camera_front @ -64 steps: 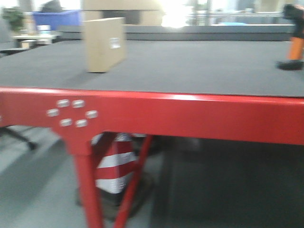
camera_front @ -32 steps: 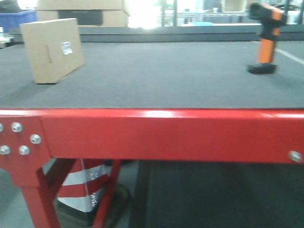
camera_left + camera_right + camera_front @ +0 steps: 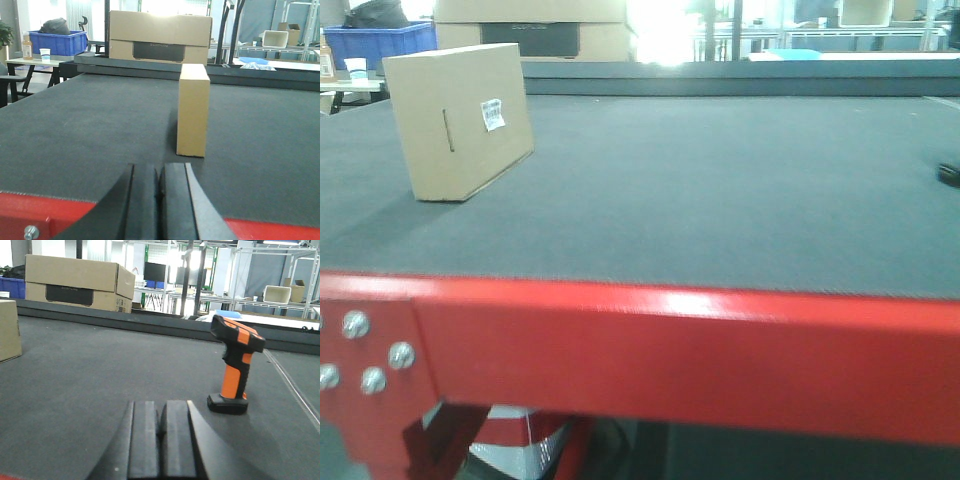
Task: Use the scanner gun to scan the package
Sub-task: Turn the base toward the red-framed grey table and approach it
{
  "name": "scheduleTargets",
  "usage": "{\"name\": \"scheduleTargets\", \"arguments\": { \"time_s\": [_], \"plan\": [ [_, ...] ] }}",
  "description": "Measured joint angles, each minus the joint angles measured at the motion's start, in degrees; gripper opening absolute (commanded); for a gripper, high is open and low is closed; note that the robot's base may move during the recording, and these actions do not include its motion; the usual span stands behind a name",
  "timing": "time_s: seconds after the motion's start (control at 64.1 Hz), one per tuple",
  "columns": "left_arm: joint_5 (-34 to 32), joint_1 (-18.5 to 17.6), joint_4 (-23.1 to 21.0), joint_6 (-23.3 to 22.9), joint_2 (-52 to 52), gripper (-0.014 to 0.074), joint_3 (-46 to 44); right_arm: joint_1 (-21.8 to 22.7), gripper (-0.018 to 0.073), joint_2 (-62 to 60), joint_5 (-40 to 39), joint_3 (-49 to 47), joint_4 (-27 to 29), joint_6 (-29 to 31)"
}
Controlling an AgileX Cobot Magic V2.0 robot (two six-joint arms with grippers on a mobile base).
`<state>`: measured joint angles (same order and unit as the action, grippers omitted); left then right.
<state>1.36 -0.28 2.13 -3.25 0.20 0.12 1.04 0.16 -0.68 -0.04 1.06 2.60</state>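
Both steps remain, we judge: our left tool and right tool are clenched on nothing, the scanner gun stands untouched, the package waits upright on the desk.

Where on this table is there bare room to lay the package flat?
The widest bare mat lies between the package, standing on edge at left, and the scanner gun, upright at right. The near strip along the red rail is also free. Nowhere is crowded.
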Motion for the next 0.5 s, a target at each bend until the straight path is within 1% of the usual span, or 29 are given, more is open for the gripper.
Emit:
{"name": "scheduleTargets", "arguments": {
  "time_s": [0.499],
  "plan": [
    [0.0, 0.0, 0.0, 0.0, 0.0, -0.0111, 0.0, 0.0, -0.0169, 0.0, 0.0, 0.0, 0.0, 0.0]
  ]
}}
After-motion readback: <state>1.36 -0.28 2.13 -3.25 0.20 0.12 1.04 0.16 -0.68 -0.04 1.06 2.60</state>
